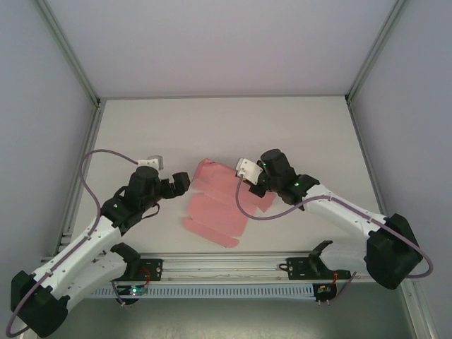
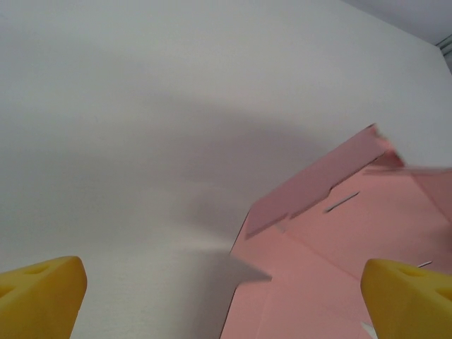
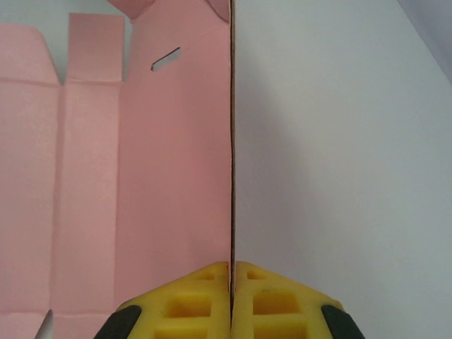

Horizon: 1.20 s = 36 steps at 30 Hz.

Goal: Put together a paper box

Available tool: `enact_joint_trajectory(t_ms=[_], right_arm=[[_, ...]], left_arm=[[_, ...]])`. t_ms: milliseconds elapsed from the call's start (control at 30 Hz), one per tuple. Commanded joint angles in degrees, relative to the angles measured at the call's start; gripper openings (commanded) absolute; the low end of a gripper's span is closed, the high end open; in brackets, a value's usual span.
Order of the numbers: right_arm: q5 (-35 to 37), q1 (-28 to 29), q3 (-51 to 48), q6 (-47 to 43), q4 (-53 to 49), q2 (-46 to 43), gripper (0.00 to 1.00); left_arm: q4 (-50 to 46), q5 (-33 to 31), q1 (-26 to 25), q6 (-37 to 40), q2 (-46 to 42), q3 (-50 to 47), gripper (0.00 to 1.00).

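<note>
The paper box [image 1: 215, 205] is a pink creased die-cut sheet lying mostly flat mid-table. My right gripper [image 1: 258, 189] is shut on its right edge; in the right wrist view that panel [image 3: 183, 162] stands edge-on between the yellow pads [image 3: 191, 304], running straight up from the gripper [image 3: 232, 272]. My left gripper [image 1: 182, 183] hovers at the sheet's left edge, open, with nothing between its yellow fingertips [image 2: 42, 286]. Through the left wrist view the sheet [image 2: 339, 240] lies ahead to the right, one flap raised.
White table [image 1: 296, 127] bounded by aluminium frame rails [image 1: 78, 191] at left, back and right. A rail with cable mounts [image 1: 226, 268] runs along the near edge between the arm bases.
</note>
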Motion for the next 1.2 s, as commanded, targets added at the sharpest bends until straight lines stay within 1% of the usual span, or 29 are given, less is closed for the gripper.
enact_joint_trajectory(t_ms=[0, 167, 367, 433, 600, 667, 733, 967, 1167], right_arm=[[0.5, 0.5, 2.5, -11.9, -2.4, 1.6, 0.00], [-1.6, 1.5, 3.4, -19.0, -1.7, 3.2, 0.00], [0.4, 4.5, -1.6, -22.8, 9.1, 1.2, 0.00], [2.8, 5.5, -3.2, -23.8, 13.2, 0.5, 0.00], [13.9, 9.0, -10.0, -29.9, 29.8, -0.1, 0.00], [16.5, 10.0, -11.1, -31.9, 33.2, 0.3, 0.00], [17.0, 10.4, -11.1, -32.1, 33.1, 0.5, 0.00], [15.2, 10.7, -11.0, -31.7, 33.4, 0.5, 0.00], [13.4, 10.8, -10.6, -30.1, 31.7, -0.1, 0.00]], left_arm=[[1.9, -0.1, -0.6, 2.4, -0.2, 1.6, 1.00], [1.1, -1.7, -0.6, 3.2, 0.9, 3.0, 1.00], [1.6, -0.9, -0.6, 3.0, 3.8, 3.6, 1.00], [1.9, -0.8, -0.6, 3.1, 4.5, 3.7, 1.00], [2.5, 0.8, -0.6, 3.5, 6.0, 4.0, 1.00], [2.9, 1.3, -0.5, 3.6, 6.6, 4.0, 1.00], [3.6, 2.1, -0.6, 3.8, 7.1, 4.0, 1.00], [4.6, 2.9, -0.6, 4.7, 10.2, 5.1, 1.00], [6.8, 4.9, -0.6, 5.1, 13.0, 5.6, 1.00]])
